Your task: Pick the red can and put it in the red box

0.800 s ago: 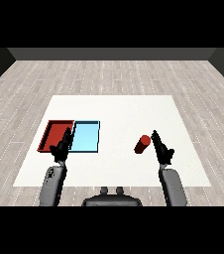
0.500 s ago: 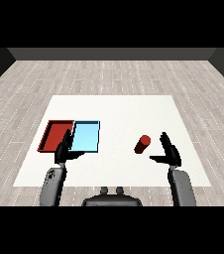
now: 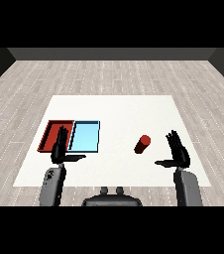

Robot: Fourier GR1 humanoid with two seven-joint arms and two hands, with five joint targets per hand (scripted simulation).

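At the left side of the white bench [image 3: 119, 106] lies the red tray [image 3: 49, 135], and the light blue tray [image 3: 85, 136] lies directly beside it on its right, the two edges touching. The left hand [image 3: 59, 147] stands in front of these trays, at the near edge of the red one and partly covering it in this view. Its fingers are straight and point away from the robot, the thumb is stretched out to the right, and it holds nothing. The grey left forearm [image 3: 53, 184] comes up from the lower left corner.

More to the right, well apart from both trays, the red can [image 3: 142, 144] stands upright on the bench, with its round top facing up. The right hand [image 3: 177, 152] is near the can, on its right and a little closer to the robot, but it does not touch it; a strip of white bench shows between them. This hand is also open, with straight fingers spread upward and the thumb pointing left toward the can, and it has hold of nothing. The grey right forearm [image 3: 187, 187] rises from the lower right corner
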